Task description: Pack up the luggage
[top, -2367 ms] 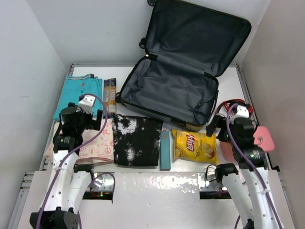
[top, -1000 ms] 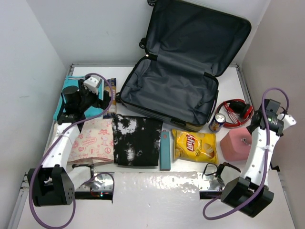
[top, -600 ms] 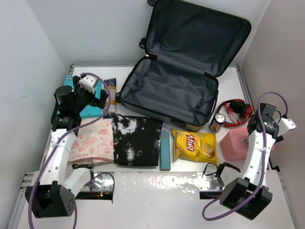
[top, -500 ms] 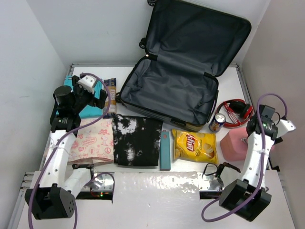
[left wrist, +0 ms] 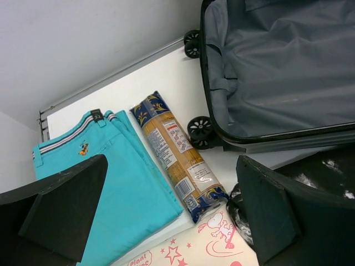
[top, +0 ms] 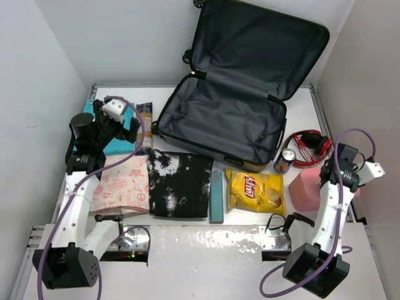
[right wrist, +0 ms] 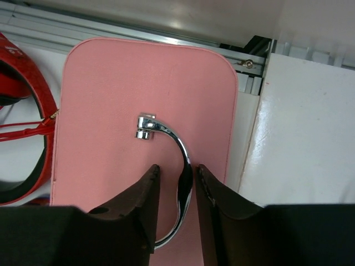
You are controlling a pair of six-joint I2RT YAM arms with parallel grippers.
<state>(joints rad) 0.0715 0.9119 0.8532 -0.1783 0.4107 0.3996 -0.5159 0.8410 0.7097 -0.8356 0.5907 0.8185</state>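
Our right gripper (right wrist: 176, 173) straddles the chrome handle (right wrist: 166, 131) of the pink case (right wrist: 100, 94), jaws narrow; whether they pinch, we cannot tell. We should close firmly before lifting toward the luggage (top: 231, 119) at ten o'clock. The left gripper (left wrist: 172, 163) stands wide.

The left arm (top: 75, 200) rises from its base at the near edge and reaches up the left side, its wrist bent over to the right. The left gripper (left wrist: 172, 163) hangs with its fingers spread wide apart. The right arm (top: 328, 206) stands steeply, folded at the top. The right gripper (right wrist: 177, 167) slants down, jaws drawn narrow on either side of a chrome handle (right wrist: 186, 160). I can't tell whether they pinch it.
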